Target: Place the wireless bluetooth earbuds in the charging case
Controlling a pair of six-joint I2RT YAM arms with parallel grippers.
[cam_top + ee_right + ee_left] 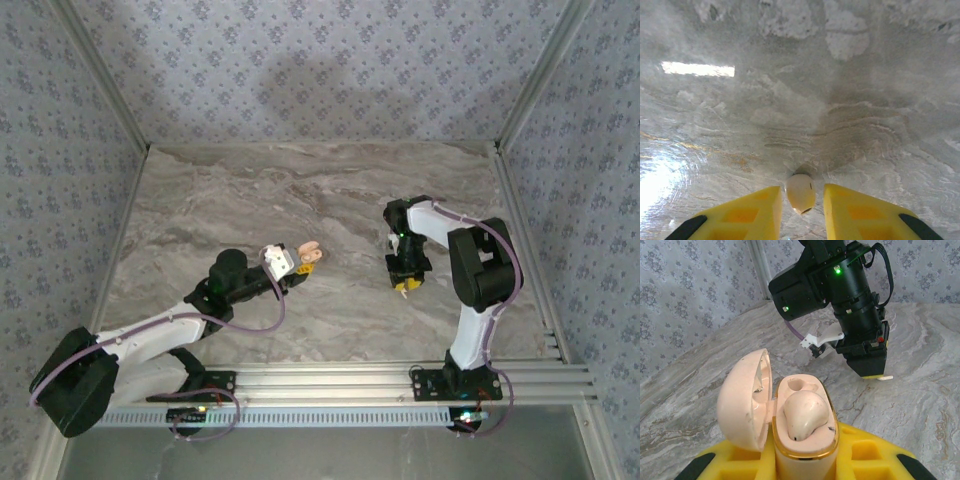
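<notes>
**Risk check before the second insertion**

Your left gripper (296, 262) has its jaws closed on the base of the small cream-peach plastic charging case (801, 466). It holds the case upright above the grey marbled table (250, 190), with the rounded hinged lid (742, 402) swung open to one side. One glossy white seated earbud (805, 412) rests in the base, and the hollow socket (800, 385) just behind it is empty.

Well apart, your right gripper (405, 287) points down at the table, its jaws narrow around the small white loose earbud (800, 192). Slim gaps seem to show on both sides, so you cannot tell whether the bud is actually gripped.

If that grip is loose, the smooth, rounded bud could slip or twist as you lift it. The hollow socket is tight and sits close to both the seated earbud and the lid. A skewed approach could knock the seated earbud out or shove the case askew in the left jaws.

The left wrist view gives you the socket and the seated earbud clearly, while the top view shows the case as a pale blob. The right wrist view shows where the loose earbud lies between the jaws, which the top view cannot resolve.
</notes>
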